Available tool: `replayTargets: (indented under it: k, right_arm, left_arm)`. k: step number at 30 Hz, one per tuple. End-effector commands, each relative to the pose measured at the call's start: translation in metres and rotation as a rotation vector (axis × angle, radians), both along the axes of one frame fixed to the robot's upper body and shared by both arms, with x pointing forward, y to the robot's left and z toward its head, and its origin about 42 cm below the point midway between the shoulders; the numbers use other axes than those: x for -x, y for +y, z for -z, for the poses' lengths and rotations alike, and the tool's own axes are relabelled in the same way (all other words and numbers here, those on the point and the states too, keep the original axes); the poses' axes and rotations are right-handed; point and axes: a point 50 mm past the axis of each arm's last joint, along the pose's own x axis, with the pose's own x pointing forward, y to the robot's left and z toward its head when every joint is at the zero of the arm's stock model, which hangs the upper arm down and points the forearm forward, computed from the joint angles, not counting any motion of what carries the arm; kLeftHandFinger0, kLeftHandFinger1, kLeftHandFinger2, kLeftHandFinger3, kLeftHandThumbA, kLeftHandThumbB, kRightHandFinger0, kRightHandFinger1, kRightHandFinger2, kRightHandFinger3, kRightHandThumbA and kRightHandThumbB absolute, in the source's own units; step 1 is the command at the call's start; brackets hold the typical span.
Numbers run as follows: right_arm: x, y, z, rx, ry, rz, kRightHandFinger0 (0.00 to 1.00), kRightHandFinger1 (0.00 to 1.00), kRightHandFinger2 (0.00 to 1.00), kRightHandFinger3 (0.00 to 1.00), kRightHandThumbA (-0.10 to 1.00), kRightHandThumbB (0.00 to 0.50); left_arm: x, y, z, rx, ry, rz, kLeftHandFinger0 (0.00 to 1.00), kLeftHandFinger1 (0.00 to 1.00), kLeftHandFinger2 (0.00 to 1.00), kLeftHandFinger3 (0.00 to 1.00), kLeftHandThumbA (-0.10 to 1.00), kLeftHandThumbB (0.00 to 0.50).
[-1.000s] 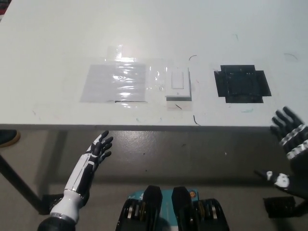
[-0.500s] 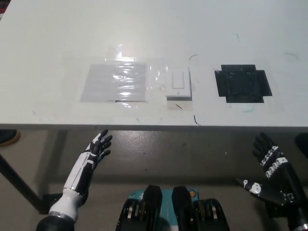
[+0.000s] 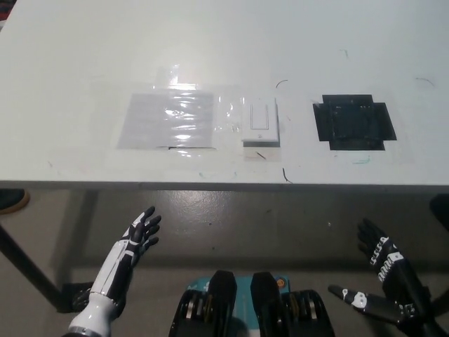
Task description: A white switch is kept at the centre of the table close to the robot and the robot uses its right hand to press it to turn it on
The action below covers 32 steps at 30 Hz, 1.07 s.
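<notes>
Black and spread-fingered, the robot's right hand now hangs at the lower right of the frame, below the table edge; a second ago it was up beside that edge, so it has dropped away from the switch and any press is either over or not yet begun. One white left hand, fingers apart, rests at lower left. Further up, the white table carries one white rectangular wall switch at centre, one clear glossy plastic sheet left of it, and one black tape patch to its right.
</notes>
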Motion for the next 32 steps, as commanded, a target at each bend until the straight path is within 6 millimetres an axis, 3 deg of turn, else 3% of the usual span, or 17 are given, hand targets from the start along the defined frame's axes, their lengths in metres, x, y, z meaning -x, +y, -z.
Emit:
replayTargets:
  k: [1,15,23,32]
  right_arm:
    - [-0.0037,-0.0010,-0.0079,0.022,-0.065,0.007,1.00,1.00,1.00,1.00,0.95,0.054]
    - [0.0004,0.0002,-0.0117,0.079,-0.051,-0.026,1.00,1.00,1.00,1.00,0.89,0.039]
    - [0.0012,0.0003,-0.0110,0.096,-0.047,-0.035,1.00,1.00,1.00,1.00,0.87,0.057]
    - [0.0048,-0.0001,-0.0097,0.112,-0.051,-0.034,1.00,1.00,1.00,1.00,0.85,0.044]
  left_arm:
    - [-0.0013,0.0012,-0.0107,-0.002,-0.053,0.026,1.00,1.00,1.00,1.00,1.00,0.045]
    - [0.0006,0.0015,-0.0115,-0.008,-0.049,0.028,1.00,1.00,1.00,1.00,1.00,0.036]
    - [0.0025,0.0008,-0.0101,0.004,-0.042,0.029,1.00,1.00,1.00,1.00,1.00,0.025]
    - [0.0039,0.0004,-0.0083,0.000,-0.034,0.039,1.00,1.00,1.00,1.00,1.00,0.042]
